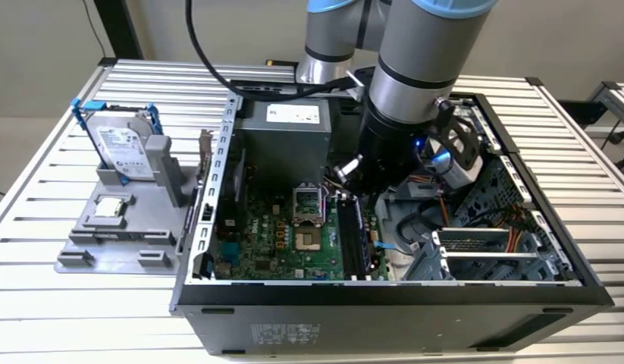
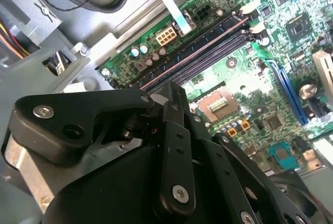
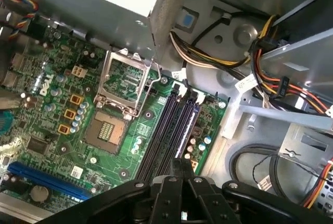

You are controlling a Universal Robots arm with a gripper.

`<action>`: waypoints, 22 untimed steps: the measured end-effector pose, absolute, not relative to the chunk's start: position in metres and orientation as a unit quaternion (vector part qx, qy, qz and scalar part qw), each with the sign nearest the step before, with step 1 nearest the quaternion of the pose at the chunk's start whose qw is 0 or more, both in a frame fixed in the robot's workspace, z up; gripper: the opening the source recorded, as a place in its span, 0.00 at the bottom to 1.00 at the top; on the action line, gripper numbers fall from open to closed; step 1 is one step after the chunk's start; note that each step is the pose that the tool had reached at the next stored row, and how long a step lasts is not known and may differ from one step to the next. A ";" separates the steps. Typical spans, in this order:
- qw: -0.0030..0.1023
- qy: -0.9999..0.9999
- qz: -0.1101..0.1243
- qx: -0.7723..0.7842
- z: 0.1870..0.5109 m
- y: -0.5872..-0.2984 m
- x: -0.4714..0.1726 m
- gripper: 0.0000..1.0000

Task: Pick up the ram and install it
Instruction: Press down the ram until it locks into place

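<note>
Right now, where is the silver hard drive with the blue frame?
In the exterior view, the silver hard drive stands upright in the grey holder at that view's left, outside the open computer case.

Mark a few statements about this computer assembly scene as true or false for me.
1. The computer case is open, its motherboard exposed. True.
2. The hard drive lies inside the case. False: it stands upright in the gray holder outside it, on the exterior view's left.
3. The gripper is right above the memory slots. True.
4. The processor chip sits in the socket. False: it rests on the gray holder.
</note>
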State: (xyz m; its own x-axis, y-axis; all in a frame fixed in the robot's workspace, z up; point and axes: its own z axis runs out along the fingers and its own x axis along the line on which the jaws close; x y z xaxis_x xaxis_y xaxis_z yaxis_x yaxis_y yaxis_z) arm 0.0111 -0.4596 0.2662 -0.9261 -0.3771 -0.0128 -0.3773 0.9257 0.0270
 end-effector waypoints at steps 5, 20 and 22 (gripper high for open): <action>0.003 0.975 0.015 -0.220 0.266 -0.460 0.011 0.00; 0.002 0.953 0.015 -0.303 0.266 -0.460 0.011 0.00; 0.002 0.949 0.015 -0.315 0.266 -0.460 0.011 0.00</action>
